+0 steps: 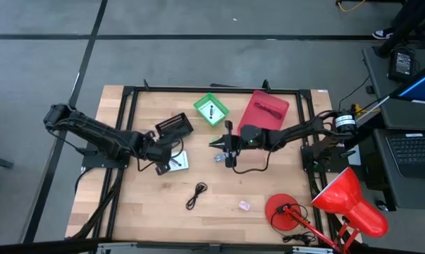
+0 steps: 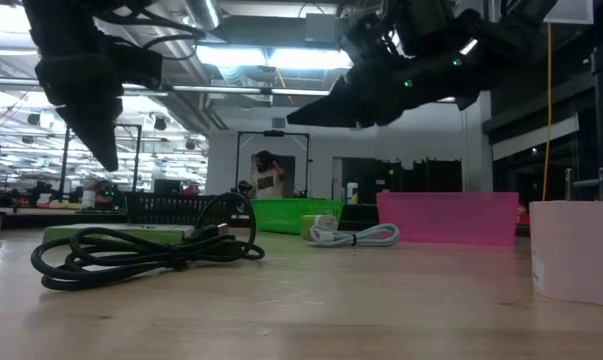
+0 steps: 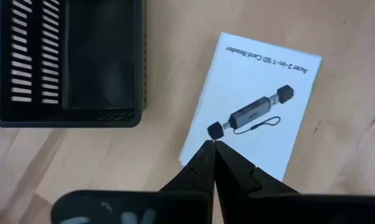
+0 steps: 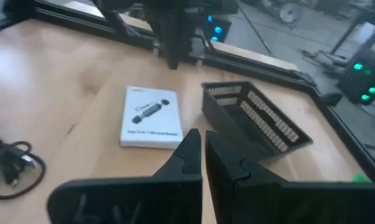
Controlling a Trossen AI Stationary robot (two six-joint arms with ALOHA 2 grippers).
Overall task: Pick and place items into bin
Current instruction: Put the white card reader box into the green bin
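The white card reader box lies flat on the wooden table, just beside the black slotted bin. The left gripper hovers over the box's edge, fingers closed and empty. The right gripper hangs mid-table, also closed, holding nothing.

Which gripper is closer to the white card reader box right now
Left. The left gripper hangs shut right over the white card reader box; the right gripper, also shut, is off to the side, apart from it.
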